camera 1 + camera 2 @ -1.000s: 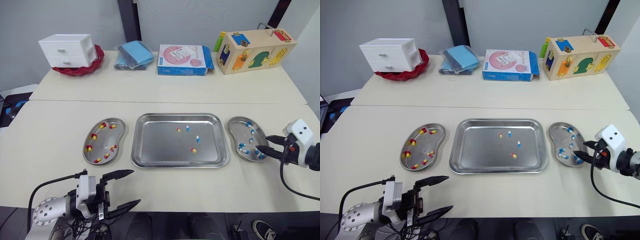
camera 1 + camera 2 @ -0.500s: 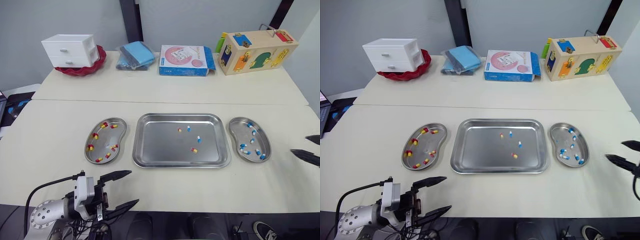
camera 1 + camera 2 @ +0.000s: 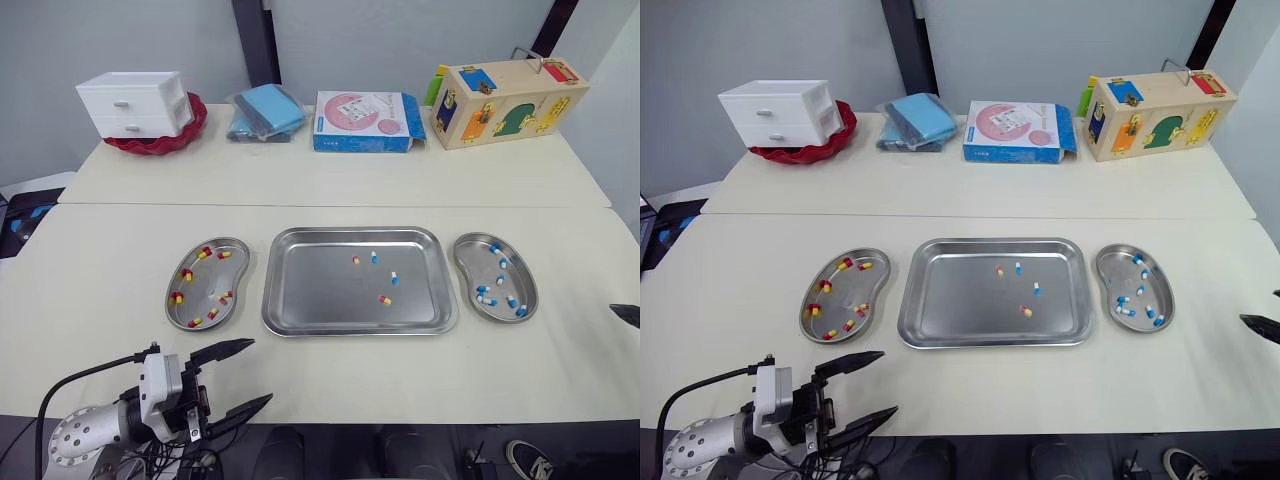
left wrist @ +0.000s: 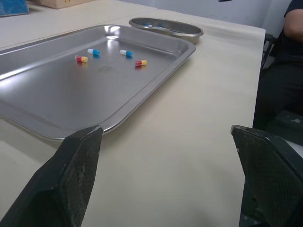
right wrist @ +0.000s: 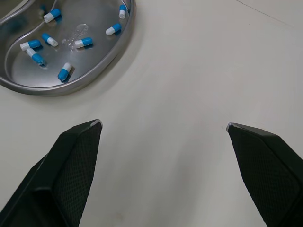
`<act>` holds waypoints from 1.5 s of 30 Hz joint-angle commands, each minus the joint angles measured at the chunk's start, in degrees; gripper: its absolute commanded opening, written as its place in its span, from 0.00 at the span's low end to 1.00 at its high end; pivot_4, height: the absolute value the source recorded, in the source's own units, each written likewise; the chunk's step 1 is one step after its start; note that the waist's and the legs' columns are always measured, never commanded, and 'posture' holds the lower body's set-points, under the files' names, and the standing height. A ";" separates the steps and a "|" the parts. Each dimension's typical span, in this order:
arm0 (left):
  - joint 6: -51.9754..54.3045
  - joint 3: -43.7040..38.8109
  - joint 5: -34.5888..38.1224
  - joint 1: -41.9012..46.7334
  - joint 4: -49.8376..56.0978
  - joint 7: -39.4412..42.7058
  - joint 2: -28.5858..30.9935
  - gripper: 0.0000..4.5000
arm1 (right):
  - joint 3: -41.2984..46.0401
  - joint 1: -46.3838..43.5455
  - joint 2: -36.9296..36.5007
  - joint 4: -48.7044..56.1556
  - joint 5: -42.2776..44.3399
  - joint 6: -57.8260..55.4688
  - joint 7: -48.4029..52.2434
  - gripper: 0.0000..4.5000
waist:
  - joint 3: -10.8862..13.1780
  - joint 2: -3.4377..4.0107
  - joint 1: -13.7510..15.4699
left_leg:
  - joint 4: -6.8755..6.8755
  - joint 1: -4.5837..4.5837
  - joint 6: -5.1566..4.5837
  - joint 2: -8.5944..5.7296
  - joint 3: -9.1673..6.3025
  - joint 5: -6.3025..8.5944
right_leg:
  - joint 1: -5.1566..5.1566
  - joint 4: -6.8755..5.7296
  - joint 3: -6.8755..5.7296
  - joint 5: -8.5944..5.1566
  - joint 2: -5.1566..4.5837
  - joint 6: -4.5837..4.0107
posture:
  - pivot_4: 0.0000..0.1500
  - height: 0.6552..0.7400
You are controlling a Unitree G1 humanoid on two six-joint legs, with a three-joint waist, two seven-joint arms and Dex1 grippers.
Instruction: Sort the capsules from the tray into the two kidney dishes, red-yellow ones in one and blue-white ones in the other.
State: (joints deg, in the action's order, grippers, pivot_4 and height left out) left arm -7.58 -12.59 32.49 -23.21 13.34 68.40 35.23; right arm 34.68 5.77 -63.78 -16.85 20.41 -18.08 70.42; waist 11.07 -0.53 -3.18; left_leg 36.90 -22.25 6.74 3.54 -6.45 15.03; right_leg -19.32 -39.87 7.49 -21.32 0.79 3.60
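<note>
The steel tray (image 3: 320,295) lies mid-table and holds two red-yellow capsules (image 3: 384,299) and two blue-white capsules (image 3: 393,277). To its left, a kidney dish (image 3: 208,281) carries several red-yellow capsules. To its right, the other kidney dish (image 3: 463,272) carries several blue-white capsules (image 5: 83,43). My left gripper (image 3: 258,371) is open and empty at the table's front edge, in front of the left dish. My right gripper (image 5: 163,124) is open and empty over bare table to the right of the right dish. One of its fingertips (image 3: 625,313) pokes in at the right edge.
Along the back of the table stand a white drawer unit (image 3: 135,103) on a red bowl, a blue pouch (image 3: 265,110), a pink-and-blue box (image 3: 368,120) and a wooden lock box (image 3: 505,103). A person in dark clothing (image 4: 284,71) is beyond the table's front edge.
My right gripper has drawn back from the right dish's edge toward the right side of the table. The left gripper has barely moved. The camera has shifted a little.
</note>
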 commanded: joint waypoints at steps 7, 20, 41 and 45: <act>13.08 -8.73 4.59 0.28 7.76 -5.40 8.30 1.00 | 8.19 19.87 13.37 36.81 12.93 -7.69 1.24 0.99 | -0.01 0.01 0.84 | -0.02 -0.10 0.01 0.03 -0.03 0.00 | 0.02 0.08 -0.08 -0.02 -0.01 0.03 | 1.00 1.00; 23.88 5.27 -0.80 30.83 -1.83 0.23 17.03 1.00 | -10.92 33.06 32.11 65.85 11.71 -3.90 -14.30 0.99 | -0.03 -0.02 1.58 | -0.03 -0.10 0.04 0.06 -0.10 -0.01 | -0.01 0.04 -0.21 -0.03 0.02 0.03 | 1.00 1.00; 8.11 30.81 -28.61 70.89 -43.41 -1.33 -10.33 1.00 | -25.34 35.49 43.77 60.53 -4.24 14.04 -31.48 0.99 | -0.09 -0.12 1.03 | 0.07 -0.20 0.03 0.02 -0.11 -0.02 | -0.05 -0.06 -0.27 -0.05 0.03 -0.03 | 1.00 1.00; 7.31 31.09 -30.84 72.04 -46.06 -2.47 -12.66 1.00 | -27.25 35.83 43.58 61.77 -4.88 13.22 -33.70 0.99 | -0.09 -0.12 1.31 | 0.06 -0.21 0.03 0.01 -0.12 -0.02 | -0.04 -0.07 -0.27 -0.06 0.03 -0.03 | 1.00 1.00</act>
State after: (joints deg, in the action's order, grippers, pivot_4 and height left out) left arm 0.73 18.29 2.32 47.62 -32.71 66.61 23.09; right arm 7.77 41.12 -20.02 42.79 15.73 -4.94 37.64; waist 10.98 -0.65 -1.88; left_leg 36.96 -22.46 6.77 3.56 -6.57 15.02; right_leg -19.37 -39.93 7.22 -21.38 0.82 3.57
